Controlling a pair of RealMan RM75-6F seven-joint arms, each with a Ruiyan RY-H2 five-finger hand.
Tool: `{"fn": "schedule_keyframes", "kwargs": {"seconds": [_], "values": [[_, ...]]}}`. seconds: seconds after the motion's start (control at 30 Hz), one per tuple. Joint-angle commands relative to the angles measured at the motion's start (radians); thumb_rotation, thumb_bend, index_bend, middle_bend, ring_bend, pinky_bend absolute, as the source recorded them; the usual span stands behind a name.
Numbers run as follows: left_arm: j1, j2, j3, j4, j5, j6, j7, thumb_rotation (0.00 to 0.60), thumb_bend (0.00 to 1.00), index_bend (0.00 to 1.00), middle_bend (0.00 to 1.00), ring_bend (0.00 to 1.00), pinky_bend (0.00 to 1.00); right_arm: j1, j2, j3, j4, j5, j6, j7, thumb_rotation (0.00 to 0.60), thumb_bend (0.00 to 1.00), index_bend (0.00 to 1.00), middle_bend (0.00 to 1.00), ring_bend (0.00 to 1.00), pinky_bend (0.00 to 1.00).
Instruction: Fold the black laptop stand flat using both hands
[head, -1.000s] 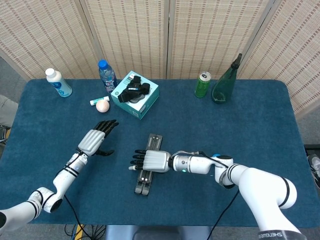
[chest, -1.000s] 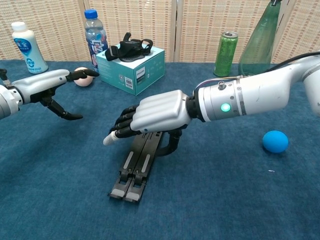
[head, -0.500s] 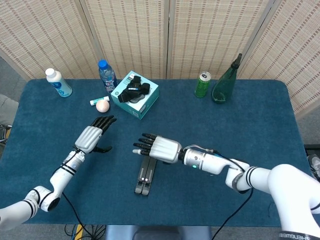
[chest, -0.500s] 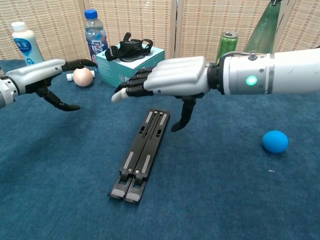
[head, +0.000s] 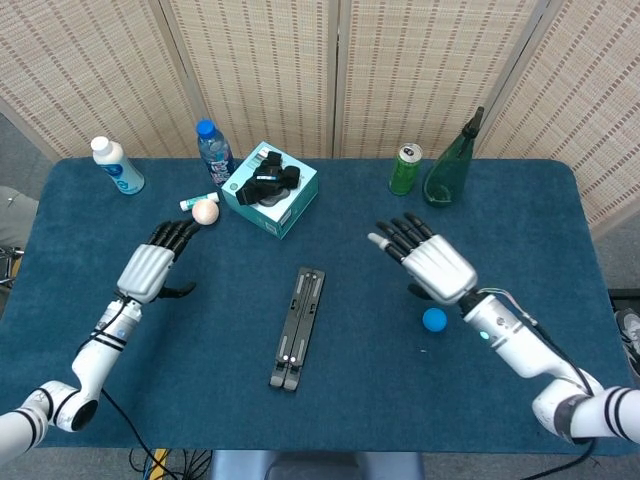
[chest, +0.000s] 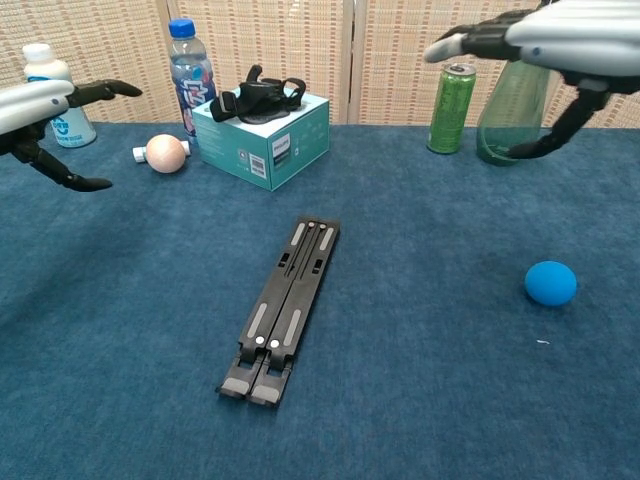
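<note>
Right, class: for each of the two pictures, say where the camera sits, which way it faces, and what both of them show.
Head view: high up, looking down on the whole table; both arms, left hand, right hand.
Chest view: low at the table's near edge, facing the screens; only the left hand and right hand at the upper corners.
Shared: flat stand, blue ball, green can.

Woven screen (head: 330, 70), seemingly bamboo

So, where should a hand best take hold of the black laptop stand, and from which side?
Probably across the middle of the laptop stand, from above. It lies flat and narrow on the table, so fingers can span both long edges, with free space on each side.
</note>
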Motion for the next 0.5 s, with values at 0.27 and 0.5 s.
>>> {"fn": "schedule_keyframes", "kwargs": {"seconds": [0.27, 0.5], "values": [[0.149, 0.128, 0.001, -0.164, -0.118, 0.102, 0.164, 0.6, 0.19, 0.0, 0.0, 0.0, 0.0, -0.295, 0.094, -0.031, -0.086, 0.109, 0.228, -0.023, 0.6, 0.14, 0.0, 0.05, 0.0, 0.0], [0.226, 0.182, 0.014, -0.262, -0.142, 0.172, 0.234, 0.6, 0.19, 0.0, 0.0, 0.0, 0.0, -0.443, 0.103, -0.05, -0.122, 0.104, 0.344, -0.03, 0.6, 0.14, 0.0, 0.07, 0.0, 0.0]]}}
